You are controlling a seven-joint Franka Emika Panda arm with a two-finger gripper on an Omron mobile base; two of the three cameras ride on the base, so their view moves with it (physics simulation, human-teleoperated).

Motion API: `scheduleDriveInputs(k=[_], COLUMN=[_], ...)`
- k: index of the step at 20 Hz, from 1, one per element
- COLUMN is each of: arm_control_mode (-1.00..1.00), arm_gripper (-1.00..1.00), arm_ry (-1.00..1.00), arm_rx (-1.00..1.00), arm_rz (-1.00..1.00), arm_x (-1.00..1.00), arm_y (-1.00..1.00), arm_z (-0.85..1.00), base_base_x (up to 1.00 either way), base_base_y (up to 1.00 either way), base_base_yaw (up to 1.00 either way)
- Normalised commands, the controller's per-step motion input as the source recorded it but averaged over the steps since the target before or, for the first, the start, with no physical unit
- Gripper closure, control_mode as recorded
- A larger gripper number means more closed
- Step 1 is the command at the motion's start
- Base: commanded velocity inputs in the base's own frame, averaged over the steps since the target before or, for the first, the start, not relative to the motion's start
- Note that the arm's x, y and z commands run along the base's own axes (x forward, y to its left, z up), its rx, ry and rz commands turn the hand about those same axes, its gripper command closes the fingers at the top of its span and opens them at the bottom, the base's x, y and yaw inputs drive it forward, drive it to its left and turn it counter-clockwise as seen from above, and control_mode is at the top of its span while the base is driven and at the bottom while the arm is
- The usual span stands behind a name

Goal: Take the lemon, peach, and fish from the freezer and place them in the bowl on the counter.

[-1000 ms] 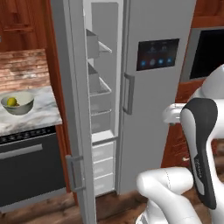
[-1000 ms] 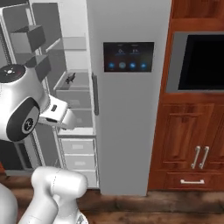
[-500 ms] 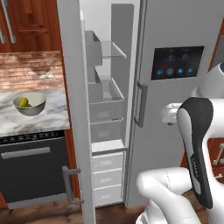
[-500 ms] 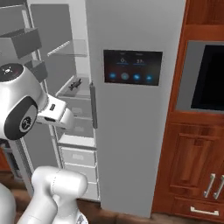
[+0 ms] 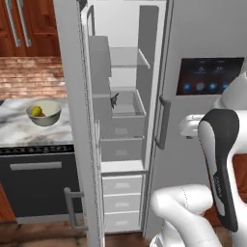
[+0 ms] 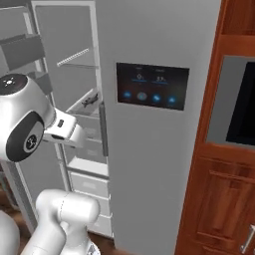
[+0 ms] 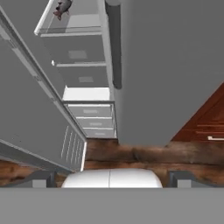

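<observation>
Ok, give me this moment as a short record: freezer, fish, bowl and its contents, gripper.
freezer: door open, white interior and grey drawers exposed
fish: lying on the glass shelf inside the freezer, also seen at the top of the hand view
bowl: on the counter left of the freezer
in bowl: lemon, something orange beside it, too small to name
gripper: open, empty, pointing down past the drawers toward the wooden floor
fish status: not yet picked up
</observation>
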Motion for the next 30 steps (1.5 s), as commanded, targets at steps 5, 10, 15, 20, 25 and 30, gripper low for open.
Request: scheduleDriveInputs(k=[5,10,15,20,25,30], arm_control_mode=[1.0,1.0,1.0,1.0,1.0,1.0], arm_gripper=[-1.0,-1.0,-1.0,-1.0,-1.0,-1.0], arm_ry=[0.0,0.0,0.0,0.0,0.0,0.0], arm_rx=[0.0,0.0,0.0,0.0,0.0,0.0], arm_rz=[0.0,0.0,0.0,0.0,0.0,0.0], arm_x=[0.0,0.0,0.0,0.0,0.0,0.0], arm_y=[0.0,0.0,0.0,0.0,0.0,0.0], arm_z=[0.0,0.0,0.0,0.0,0.0,0.0], base_base_x=[0.85,0.93,0.87,0.36,0.03,0.32], base_base_y=[0.19,0.44,1.0,1.0,1.0,1.0], base_base_yaw=[0.22,0.17,0.06,0.14,0.17,0.14])
